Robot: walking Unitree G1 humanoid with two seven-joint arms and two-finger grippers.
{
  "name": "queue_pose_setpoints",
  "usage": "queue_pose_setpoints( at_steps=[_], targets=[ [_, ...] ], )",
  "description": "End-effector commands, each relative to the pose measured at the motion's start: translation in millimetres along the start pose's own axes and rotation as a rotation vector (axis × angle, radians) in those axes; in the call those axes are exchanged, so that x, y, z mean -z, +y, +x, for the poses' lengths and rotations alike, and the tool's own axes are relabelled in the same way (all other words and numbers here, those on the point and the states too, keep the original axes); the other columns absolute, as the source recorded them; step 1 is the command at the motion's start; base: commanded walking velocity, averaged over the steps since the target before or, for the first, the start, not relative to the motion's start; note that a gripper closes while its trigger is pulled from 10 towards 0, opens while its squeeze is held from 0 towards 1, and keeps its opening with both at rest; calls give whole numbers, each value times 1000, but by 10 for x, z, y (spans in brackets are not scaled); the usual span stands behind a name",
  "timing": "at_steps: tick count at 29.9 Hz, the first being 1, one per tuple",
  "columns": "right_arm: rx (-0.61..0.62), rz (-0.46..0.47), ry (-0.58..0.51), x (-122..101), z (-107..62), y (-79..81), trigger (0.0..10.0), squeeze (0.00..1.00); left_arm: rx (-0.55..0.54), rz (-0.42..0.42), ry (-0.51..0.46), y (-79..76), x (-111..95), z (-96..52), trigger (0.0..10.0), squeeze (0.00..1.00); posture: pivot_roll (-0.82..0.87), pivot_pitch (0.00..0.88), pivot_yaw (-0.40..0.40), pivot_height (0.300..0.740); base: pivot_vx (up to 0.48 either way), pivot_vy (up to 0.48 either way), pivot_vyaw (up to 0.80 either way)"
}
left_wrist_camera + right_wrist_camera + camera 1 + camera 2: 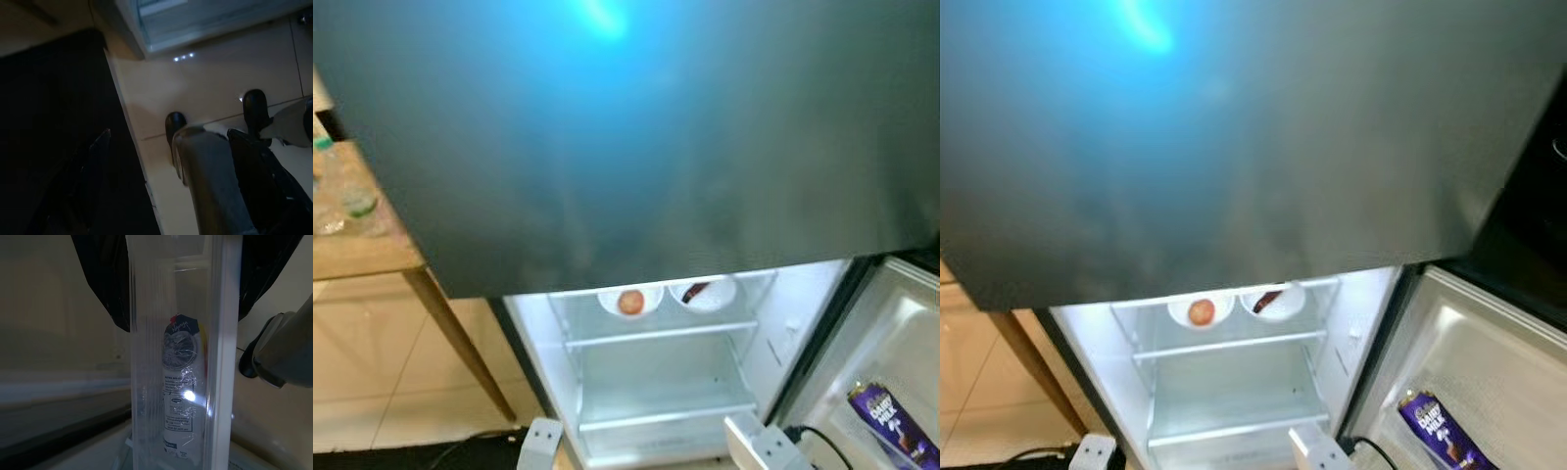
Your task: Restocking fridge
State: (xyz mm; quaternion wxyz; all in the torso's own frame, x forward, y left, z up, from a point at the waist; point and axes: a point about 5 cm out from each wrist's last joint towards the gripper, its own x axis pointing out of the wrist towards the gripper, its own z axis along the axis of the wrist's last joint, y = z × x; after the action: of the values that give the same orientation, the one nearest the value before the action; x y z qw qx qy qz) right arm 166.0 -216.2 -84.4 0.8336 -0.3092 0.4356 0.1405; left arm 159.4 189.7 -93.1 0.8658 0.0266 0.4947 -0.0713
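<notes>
One upright labelled packet [182, 382] stands straight ahead of the right gripper [185, 308], behind the fridge door's [901, 333] clear bin wall [225, 357]; whether that gripper clamps anything, I cannot tell.

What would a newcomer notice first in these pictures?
A large dark fridge door fills the upper part of the head views. Below it the lit compartment stands open, with two white bowls on its top shelf, one holding a round reddish fruit. A purple chocolate bar sits in the open door's rack at right.
</notes>
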Motion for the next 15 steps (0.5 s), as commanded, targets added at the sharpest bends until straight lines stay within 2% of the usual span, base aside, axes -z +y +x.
queue_pose_setpoints(
  at_steps=[1, 6, 9, 12, 13, 15],
  targets=[
    [49, -13, -42, -105, 20, -109, 10000, 0, -10, 3, 10, 27, 25, -9, 10000, 0, -77, 0, 14, 740, 0, 0, 0],
    [33, -10, -107, -233, 36, -118, 10000, 0, -14, -5, 6, 28, 29, -10, 10000, 0, -77, 1, 13, 740, 0, 0, 0],
    [-64, 43, -235, -490, 51, -80, 10000, 0, -8, -32, -12, 28, 17, -11, 10000, 0, -82, 8, 13, 740, 0, 0, 0],
    [-99, 48, -260, -540, 51, -58, 10000, 0, -6, -36, -17, 28, 8, -10, 10000, 0, -82, 7, 12, 740, 0, 0, 0],
    [-187, 36, -311, -638, 43, 6, 10000, 0, -2, -38, -24, 29, -10, -8, 10000, 0, -81, 8, 12, 740, 0, 0, 0],
    [-214, 25, -326, -668, 39, 27, 10000, 0, -1, -39, -26, 29, -16, -8, 10000, 0, -81, 8, 12, 740, 0, 0, 0]
  ],
)
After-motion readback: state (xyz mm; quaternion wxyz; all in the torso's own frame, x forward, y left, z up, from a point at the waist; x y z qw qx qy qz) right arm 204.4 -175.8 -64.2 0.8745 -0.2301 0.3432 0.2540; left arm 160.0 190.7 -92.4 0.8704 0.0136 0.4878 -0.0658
